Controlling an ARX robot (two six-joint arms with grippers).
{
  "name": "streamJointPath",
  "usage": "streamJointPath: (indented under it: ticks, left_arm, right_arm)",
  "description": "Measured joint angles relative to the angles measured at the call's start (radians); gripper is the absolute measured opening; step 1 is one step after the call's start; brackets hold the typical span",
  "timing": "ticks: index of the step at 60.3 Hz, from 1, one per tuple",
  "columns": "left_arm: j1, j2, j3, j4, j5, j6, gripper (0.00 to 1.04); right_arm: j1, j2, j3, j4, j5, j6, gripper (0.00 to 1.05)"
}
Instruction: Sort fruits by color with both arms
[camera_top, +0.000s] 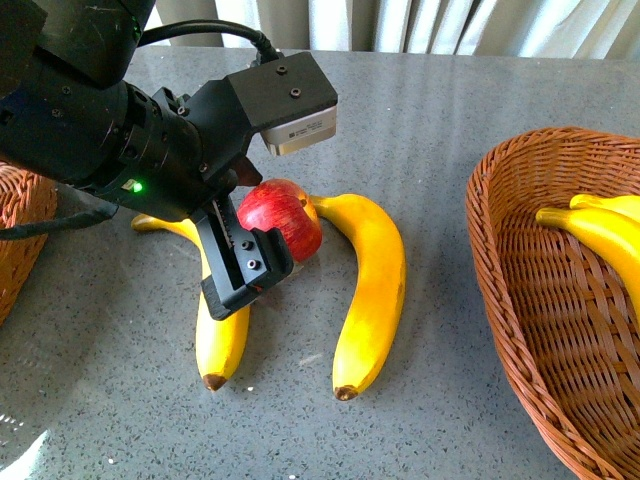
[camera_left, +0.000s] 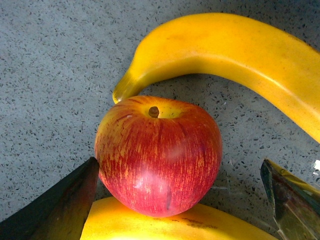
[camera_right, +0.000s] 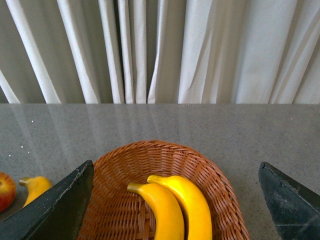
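The red apple (camera_left: 157, 155) sits on the gray desk (camera_top: 450, 110), tucked between the top ends of two bananas. One banana (camera_top: 372, 290) curves away on its right side. The other banana (camera_top: 222, 335) lies on its left side, partly under the arm. The apple looks like it touches both, but I cannot be sure.

The left gripper (camera_left: 178, 162) is down around the apple. Its jaws are open, one on each side, a bit wider than the fruit. One jaw looks right up against the apple's skin and the other is a little way off. It is not holding anything yet.

So I think the step now is picking up the apple. Next, the jaws need to close gently on the apple's round sides and not pinch the bananas. Then the arm should lift it straight up so the bananas do not get pushed around. The apple is red, so it most likely goes to the basket on the left (camera_top: 15, 270), which only shows at the edge.

The right gripper (camera_right: 175, 167) hangs above the basket on the right (camera_top: 520, 300). Its jaws are wide apart and empty. Two yellow bananas (camera_right: 162, 215) lie inside that basket. The two bananas on the desk are probably that arm's job.
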Motion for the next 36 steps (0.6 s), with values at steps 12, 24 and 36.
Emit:
streamJointPath:
  ticks: [12, 24, 36]
  left_arm:
    - [0.0, 0.01, 0.02, -0.037, 0.008, 0.039, 0.96]
    - [0.0, 0.013, 0.026, -0.044, 0.014, 0.054, 0.96]
    - [0.0, 0.013, 0.026, -0.044, 0.015, 0.055, 0.96]
  right_arm:
    - [0.0, 0.0, 0.0, 0.0, 0.0, 0.0, 0.96]
    - [0.0, 0.0, 0.0, 0.0, 0.0, 0.0, 0.96]
    - [0.0, 0.0, 0.0, 0.0, 0.0, 0.0, 0.96]
